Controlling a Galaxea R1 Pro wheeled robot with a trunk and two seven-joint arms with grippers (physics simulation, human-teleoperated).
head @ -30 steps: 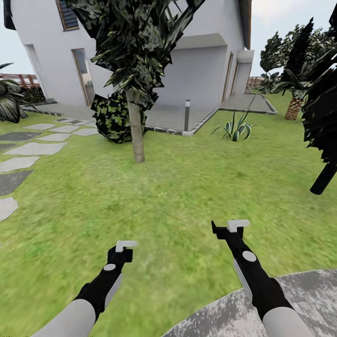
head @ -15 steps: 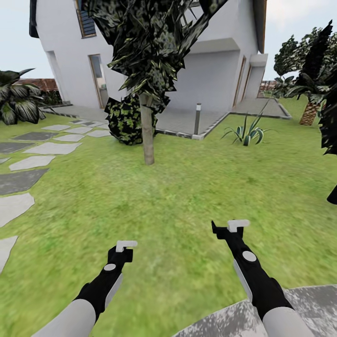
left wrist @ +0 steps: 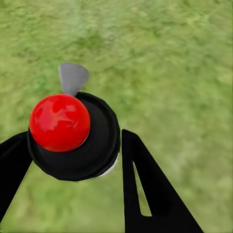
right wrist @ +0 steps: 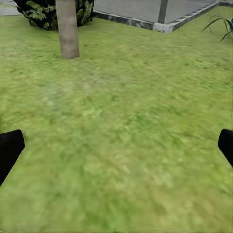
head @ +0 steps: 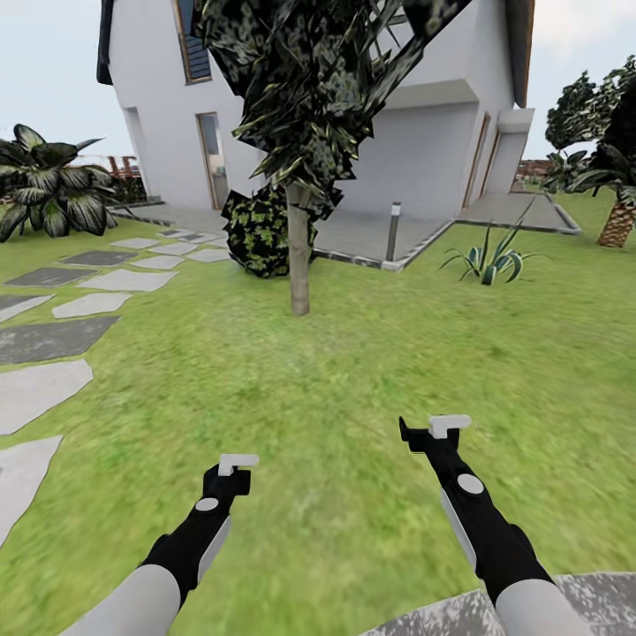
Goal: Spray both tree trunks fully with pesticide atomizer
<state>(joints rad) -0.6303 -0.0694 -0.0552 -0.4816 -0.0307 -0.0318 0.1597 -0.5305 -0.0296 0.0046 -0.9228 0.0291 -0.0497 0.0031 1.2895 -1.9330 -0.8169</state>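
Note:
My left gripper is low over the floor of blurry green grass. In the left wrist view it is shut on the pesticide atomizer, a black round body with a red ball on top and a grey nozzle tab. My right gripper is open with nothing in it; its dark fingertips stand wide apart over grass. One tree stands ahead, left of centre, with a bare mottled trunk and a dark ragged crown. The same trunk is far beyond the right gripper.
A white house rises behind the tree, with a round bush and a grey bollard lamp at its paved edge. Grey stepping stones run along the left. A spiky plant and a palm are at right. Speckled paving lies under my right arm.
The camera has turned left: tree, house and stones slid right in the picture, and a dark trunk at the right edge left the frame. Both arms keep their pose.

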